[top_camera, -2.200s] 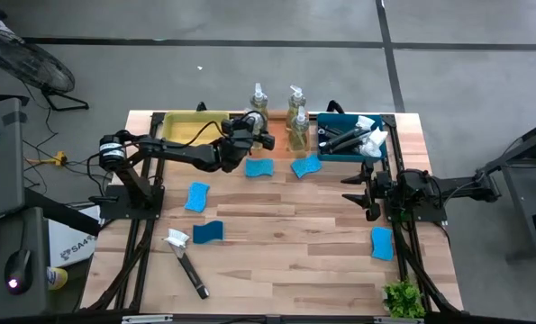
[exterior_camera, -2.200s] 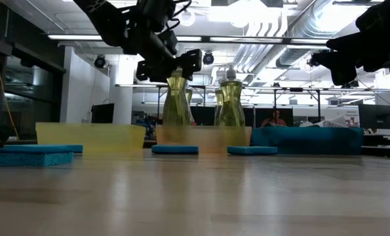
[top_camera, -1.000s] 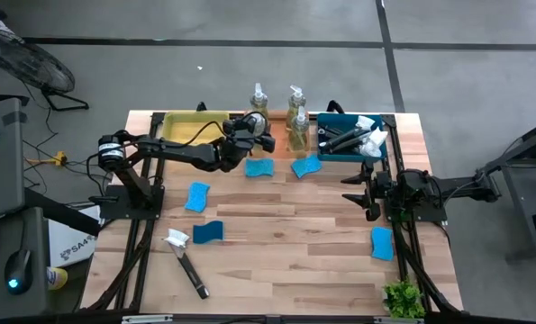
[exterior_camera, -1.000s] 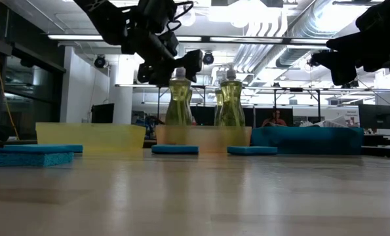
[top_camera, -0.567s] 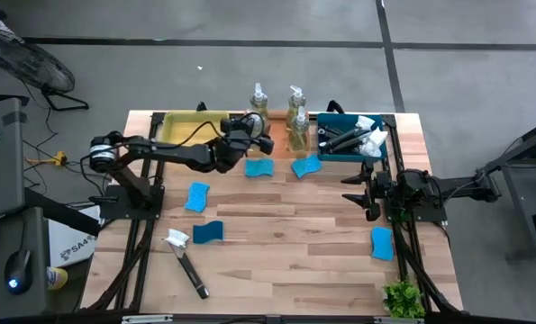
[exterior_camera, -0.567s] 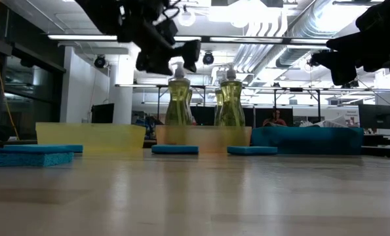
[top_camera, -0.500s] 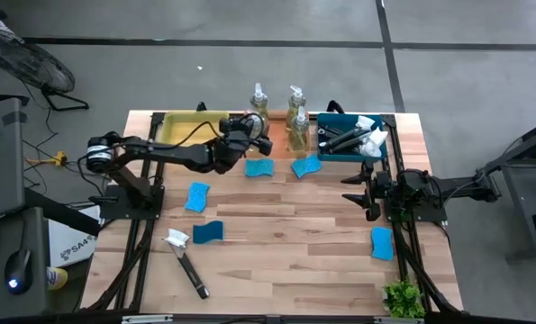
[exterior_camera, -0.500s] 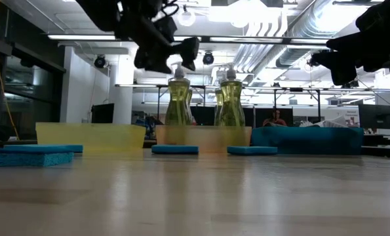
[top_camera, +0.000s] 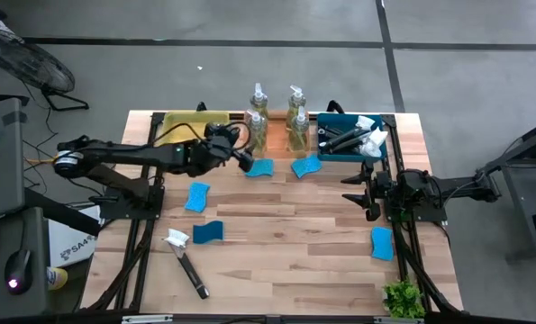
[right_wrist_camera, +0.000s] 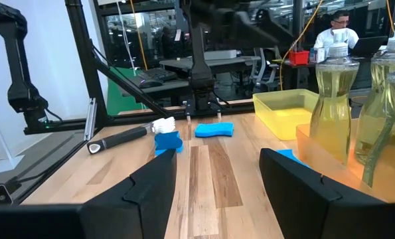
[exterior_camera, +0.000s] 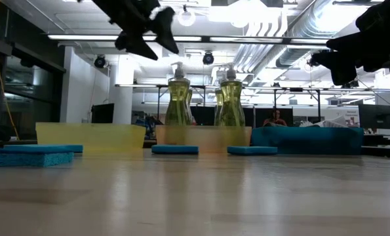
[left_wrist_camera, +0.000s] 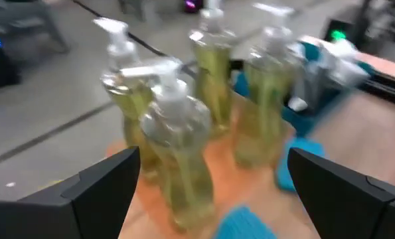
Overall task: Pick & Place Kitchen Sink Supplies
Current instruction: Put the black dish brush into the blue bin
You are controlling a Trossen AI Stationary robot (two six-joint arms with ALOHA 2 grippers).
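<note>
Backing off from the pump bottles [top_camera: 257, 115], my left gripper [top_camera: 241, 155] had come away empty, fingers spread, leaving all four bottles upright in the orange tray [top_camera: 277, 137]. I saw blue sponges [top_camera: 197, 195] scattered on the wooden table [top_camera: 286, 243], offices beyond. My right gripper [top_camera: 358, 189] waited part-open, holding nothing. The left wrist view was blurred.

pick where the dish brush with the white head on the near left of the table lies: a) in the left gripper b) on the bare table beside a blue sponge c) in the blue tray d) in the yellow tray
b: the dish brush lies on the wooden table, its white head next to a blue sponge.
</note>
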